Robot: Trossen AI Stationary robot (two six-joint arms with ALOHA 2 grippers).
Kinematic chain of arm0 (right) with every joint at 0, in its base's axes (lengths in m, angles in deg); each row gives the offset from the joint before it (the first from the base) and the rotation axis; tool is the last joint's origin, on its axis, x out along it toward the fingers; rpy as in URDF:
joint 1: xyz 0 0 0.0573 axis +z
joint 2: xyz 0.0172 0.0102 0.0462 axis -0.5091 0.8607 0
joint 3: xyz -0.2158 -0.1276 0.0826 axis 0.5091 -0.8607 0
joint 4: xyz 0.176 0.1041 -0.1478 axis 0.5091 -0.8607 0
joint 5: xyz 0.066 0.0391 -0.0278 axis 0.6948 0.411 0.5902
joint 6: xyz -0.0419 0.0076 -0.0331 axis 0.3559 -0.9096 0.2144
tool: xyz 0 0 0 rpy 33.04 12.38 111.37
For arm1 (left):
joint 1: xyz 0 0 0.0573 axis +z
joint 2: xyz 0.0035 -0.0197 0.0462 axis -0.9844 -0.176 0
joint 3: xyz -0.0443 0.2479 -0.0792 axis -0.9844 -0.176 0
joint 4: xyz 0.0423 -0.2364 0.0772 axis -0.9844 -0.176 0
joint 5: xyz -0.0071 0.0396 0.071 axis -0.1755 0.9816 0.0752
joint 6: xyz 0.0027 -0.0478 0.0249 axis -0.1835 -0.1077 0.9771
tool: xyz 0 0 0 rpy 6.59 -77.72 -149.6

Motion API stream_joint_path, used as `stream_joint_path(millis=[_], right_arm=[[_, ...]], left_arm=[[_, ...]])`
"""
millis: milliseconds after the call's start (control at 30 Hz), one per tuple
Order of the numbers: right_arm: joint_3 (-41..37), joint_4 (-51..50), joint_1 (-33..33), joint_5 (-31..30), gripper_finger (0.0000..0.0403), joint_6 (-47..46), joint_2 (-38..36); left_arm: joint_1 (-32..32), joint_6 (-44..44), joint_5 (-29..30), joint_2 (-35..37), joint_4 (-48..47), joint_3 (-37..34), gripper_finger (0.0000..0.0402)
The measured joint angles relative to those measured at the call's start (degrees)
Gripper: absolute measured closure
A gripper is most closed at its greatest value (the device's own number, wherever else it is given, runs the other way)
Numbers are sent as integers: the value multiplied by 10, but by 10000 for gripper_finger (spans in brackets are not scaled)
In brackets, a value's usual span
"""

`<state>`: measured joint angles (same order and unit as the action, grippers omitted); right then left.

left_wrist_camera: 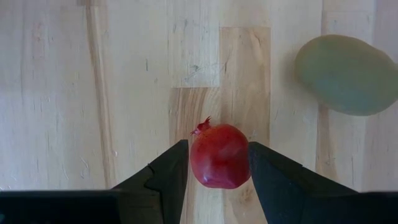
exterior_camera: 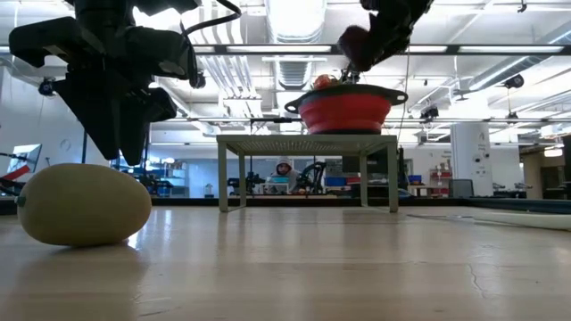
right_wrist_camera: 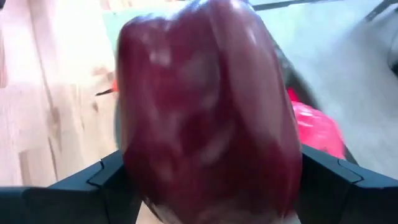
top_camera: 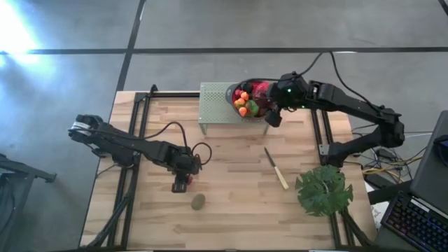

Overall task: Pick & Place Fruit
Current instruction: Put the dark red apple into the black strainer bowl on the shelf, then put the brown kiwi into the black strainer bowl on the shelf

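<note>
Clamping a dark maroon fruit [right_wrist_camera: 208, 112], the right gripper [top_camera: 274, 112] hangs at the rim of the red bowl [top_camera: 236, 106]; in its wrist view the glossy fruit fills nearly the whole picture, with a dark finger [right_wrist_camera: 93, 186] against each side of it; in the low view the same fruit [exterior_camera: 354, 42] shows above the bowl [exterior_camera: 344, 109], held just over the rim and not resting among the others; the bowl holds a heap of small fruits [top_camera: 246, 101], orange, green and red pieces among them, and stands on a pale green perforated stand [top_camera: 214, 105] at the far edge of the wooden table [top_camera: 231, 210].

The left gripper [top_camera: 182, 183] is low over the table's near left part; its fingers [left_wrist_camera: 165, 177] are part open over a red fruit [left_wrist_camera: 219, 155] with a small pointed crown, not yet gripping it; that fruit lies on the wood.

Just beside it, toward the near edge, a pale green fruit [top_camera: 199, 202] lies on the bare wood, apart from the gripper; the low view shows it [exterior_camera: 83, 204] close to the camera, an oval pale body resting on the boards, with the left gripper [exterior_camera: 120, 116] above and behind it.

Well to the right lie a slim knife [top_camera: 276, 168] with a pale handle, set at a slant, and near it a big green leaf [top_camera: 323, 190] at the table's right near corner.
</note>
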<state>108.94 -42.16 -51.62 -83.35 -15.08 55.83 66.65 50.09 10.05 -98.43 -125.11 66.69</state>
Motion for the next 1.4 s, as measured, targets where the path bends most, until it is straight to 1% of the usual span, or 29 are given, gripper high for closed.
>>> stream_joint_path(millis=[133,400,533,700,1133,1267,1400], right_arm=[[0,-2,0,3,91,-2,12],[-10,-13,-3,-4,122,-2,13],[-18,-19,-9,-9,128,-3,10],[-20,-55,-14,-32,109,-1,9],[-20,-77,-17,-30,47,13,2],[-20,-78,-16,-29,42,18,-8],[-15,-77,-16,-27,51,24,-22]], left_arm=[[0,0,0,0,0,0,229],[0,0,0,0,0,0,229],[0,0,0,0,0,0,229],[0,0,0,0,0,0,229],[0,0,0,0,0,0,229],[0,0,0,0,0,0,229],[0,0,0,0,0,0,229]])
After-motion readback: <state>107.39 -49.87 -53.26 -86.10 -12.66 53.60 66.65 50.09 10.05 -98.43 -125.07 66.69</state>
